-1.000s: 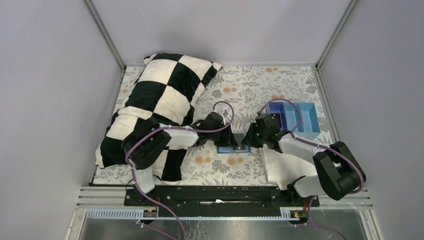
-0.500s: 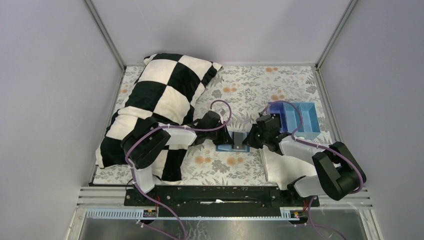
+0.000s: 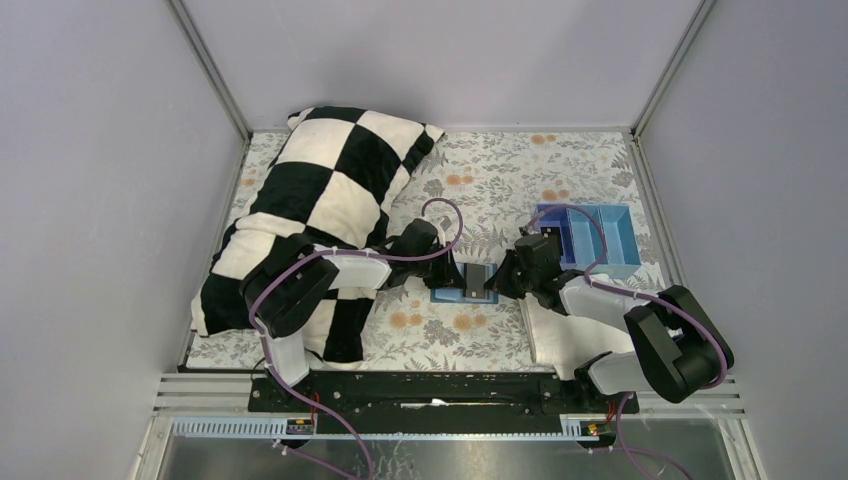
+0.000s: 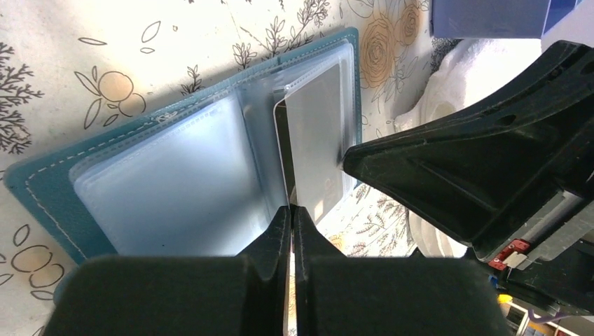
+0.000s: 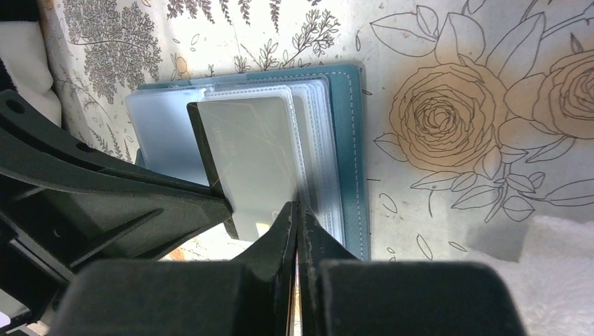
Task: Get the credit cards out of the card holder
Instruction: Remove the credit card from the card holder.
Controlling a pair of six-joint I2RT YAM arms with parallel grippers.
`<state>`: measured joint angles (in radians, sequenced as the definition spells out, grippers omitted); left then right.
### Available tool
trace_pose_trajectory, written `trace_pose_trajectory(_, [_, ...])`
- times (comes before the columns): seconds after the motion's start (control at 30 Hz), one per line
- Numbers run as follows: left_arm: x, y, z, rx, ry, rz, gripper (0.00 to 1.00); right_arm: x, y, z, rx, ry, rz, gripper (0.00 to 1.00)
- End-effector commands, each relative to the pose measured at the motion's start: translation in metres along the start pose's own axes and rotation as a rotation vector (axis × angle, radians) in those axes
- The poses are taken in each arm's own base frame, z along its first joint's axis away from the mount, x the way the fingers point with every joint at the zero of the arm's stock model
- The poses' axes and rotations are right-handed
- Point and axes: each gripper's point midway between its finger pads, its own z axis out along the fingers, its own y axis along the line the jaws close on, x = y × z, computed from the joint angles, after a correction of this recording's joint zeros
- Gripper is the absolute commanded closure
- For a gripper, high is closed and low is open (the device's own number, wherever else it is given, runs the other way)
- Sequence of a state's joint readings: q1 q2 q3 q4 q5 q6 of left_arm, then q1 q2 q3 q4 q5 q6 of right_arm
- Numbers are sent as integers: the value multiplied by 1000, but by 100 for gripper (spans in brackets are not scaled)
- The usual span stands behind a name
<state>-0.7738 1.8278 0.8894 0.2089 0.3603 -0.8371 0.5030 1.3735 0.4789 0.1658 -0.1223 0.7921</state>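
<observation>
The left claw (image 4: 291, 210) is pinched shut on the edge of a grey card (image 4: 315, 133), which is raised from the open teal card holder (image 4: 42, 185). The right claw (image 5: 295, 208) is closed narrowly, seemingly on the edge of the holder's clear sleeve. The holder is laid mid-desk (image 3: 500, 175), near a blue bin (image 3: 600, 238).

A robot test cell in a lab is shown. The bench (image 3: 500, 170), laid with a floral cloth, is boxed in by plain grey panels (image 3: 100, 200) on aluminium posts (image 3: 208, 70). A left arm (image 3: 300, 290) and a right arm (image 3: 670, 345) are bolted to a black rail (image 3: 430, 390) along the bottom of the frame.
</observation>
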Motion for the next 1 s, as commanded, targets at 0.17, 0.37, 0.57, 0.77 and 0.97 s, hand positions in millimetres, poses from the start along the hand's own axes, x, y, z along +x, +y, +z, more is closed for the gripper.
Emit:
trace_pose_trajectory(0.17, [1,11,-21,-14,24,80,100,28,-39,-1,124,66,-2,100])
trace_pose_trajectory(0.37, [1,22,-30,-17,28,77,100,27,-41,-4,134,60,-7,100])
trace_pose_trajectory(0.57, [-10,18,-48,-9,0,86,100,20,-38,-10,139,49,-28,100])
trace_pose_trajectory(0.77, [-29,-3,-78,-1,-36,143,100,-10,-8,-37,92,-9,-100,87])
trace_pose_trajectory(0.97, [-37,-50,-111,138,-66,206,100,-49,41,-73,-117,-96,-122,53])
